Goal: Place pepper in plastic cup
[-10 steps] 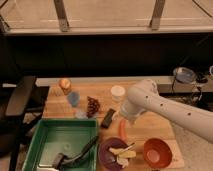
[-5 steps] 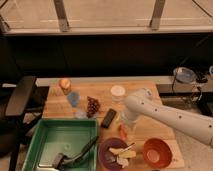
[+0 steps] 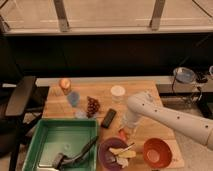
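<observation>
- Gripper (image 3: 127,129): low over the wooden table (image 3: 100,90), right of the grape bunch (image 3: 92,106) and a little nearer the camera, at the end of the white arm (image 3: 170,117); the wrist hides it, so you cannot tell how far open it is or whether it has hold of anything
- Pepper (image 3: 122,134): lying right of the grape bunch, showing as a red-orange tip at the gripper's lower edge; contact cannot be confirmed
- Plastic cup (image 3: 73,98): upright, just left of the grape bunch and slightly farther back, well apart from the pepper
- Risk one: the pepper is slim and tapered; a grasp near its tip would likely let it pivot or slip out on lifting, so check your hold before raising
- Risk two: your path to the plastic cup runs across the grape bunch, with the dark block (image 3: 108,118) just right of it; a low carry could snag either
- Risk three: the plastic cup looks small and light; an off-centre release may tip it or drop the pepper beside it
</observation>
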Motion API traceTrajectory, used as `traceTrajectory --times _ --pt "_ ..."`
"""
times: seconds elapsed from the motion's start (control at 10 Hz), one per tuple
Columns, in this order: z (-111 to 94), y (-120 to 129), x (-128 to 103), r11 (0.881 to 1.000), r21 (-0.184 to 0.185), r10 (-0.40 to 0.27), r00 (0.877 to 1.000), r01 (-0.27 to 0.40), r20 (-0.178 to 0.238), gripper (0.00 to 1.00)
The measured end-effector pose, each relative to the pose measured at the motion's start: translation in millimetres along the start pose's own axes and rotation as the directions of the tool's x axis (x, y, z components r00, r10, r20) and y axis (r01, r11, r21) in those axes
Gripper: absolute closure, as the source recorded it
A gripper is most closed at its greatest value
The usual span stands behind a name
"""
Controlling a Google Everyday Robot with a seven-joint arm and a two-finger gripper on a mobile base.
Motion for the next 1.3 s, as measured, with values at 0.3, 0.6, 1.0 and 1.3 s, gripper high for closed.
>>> traceTrajectory --times 0.3,0.6,1.0,1.3 --pt "-34 -9 6 0.999 0.034 0.008 0.998 -0.006 -0.066 0.96" --pt "-84 -20 26 0.996 0.084 0.045 0.986 -0.032 -0.161 1.0" --pt "-138 -66 84 0.981 0.173 0.128 0.956 -0.084 -0.264 1.0" --pt "-150 -133 116 0.966 0.245 0.145 0.951 -0.077 -0.272 1.0"
